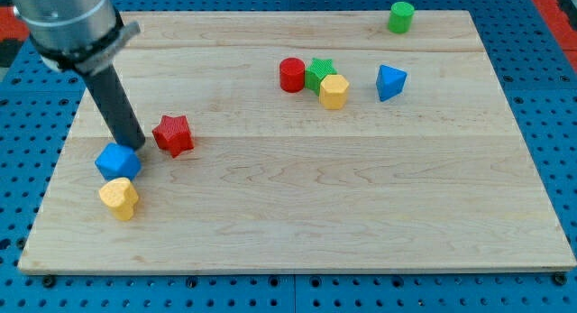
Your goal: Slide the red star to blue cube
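The red star (173, 134) lies on the wooden board at the view's left. The blue cube (118, 161) sits just below and left of it, a small gap apart. My tip (136, 144) stands between them, touching or nearly touching the blue cube's upper right edge and just left of the red star. The dark rod rises from there up to the view's top left.
A yellow heart-like block (119, 197) lies right below the blue cube. A red cylinder (291, 75), green star (319, 72) and yellow hexagon block (334, 91) cluster at top centre. A blue triangle block (389, 81) and green cylinder (401, 16) lie at top right.
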Controlling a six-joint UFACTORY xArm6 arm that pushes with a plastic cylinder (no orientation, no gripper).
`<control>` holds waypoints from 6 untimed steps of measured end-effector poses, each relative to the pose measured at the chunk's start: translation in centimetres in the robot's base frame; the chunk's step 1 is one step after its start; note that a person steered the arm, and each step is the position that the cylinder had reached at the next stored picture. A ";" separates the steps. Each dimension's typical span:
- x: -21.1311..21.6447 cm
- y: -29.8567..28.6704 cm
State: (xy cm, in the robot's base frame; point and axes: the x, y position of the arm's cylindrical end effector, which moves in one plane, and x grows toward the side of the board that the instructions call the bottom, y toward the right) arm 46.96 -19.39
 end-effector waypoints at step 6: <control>-3.8 8.6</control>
